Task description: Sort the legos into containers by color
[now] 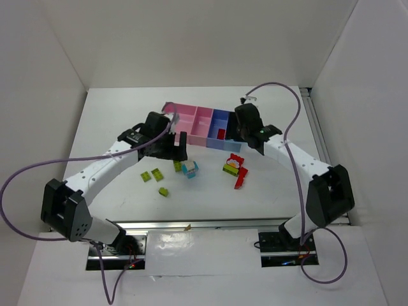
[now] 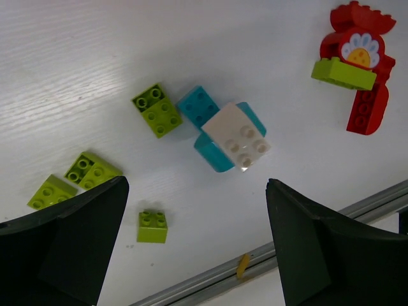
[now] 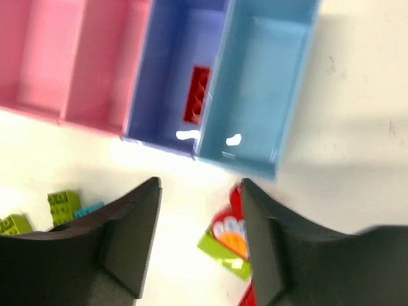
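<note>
The containers are four joined bins: two pink (image 1: pixel 191 118) (image 3: pixel 70 57), one periwinkle (image 1: pixel 220 124) (image 3: pixel 169 76) with a red brick (image 3: pixel 199 94) lying inside, and one light blue (image 3: pixel 264 83). Loose legos lie on the white table. These include lime bricks (image 2: pixel 157 109) (image 2: pixel 152 226) (image 2: pixel 92 171), a cyan-and-white clump (image 1: pixel 189 169) (image 2: pixel 229 134), and a red flower piece joined to a lime brick (image 1: pixel 234 166) (image 2: pixel 354 60) (image 3: pixel 226 241). My left gripper (image 1: pixel 178 150) (image 2: pixel 197 236) hangs open above the table near the clump, holding nothing. My right gripper (image 1: pixel 242 135) (image 3: pixel 201 236) stands open and empty at the bins' near edge.
A metal rail (image 2: pixel 255 261) runs along the table's near edge, with a small yellow scrap (image 2: pixel 242 266) on it. White walls close in the table at the back and on both sides. Purple cables (image 1: pixel 280 89) loop over both arms.
</note>
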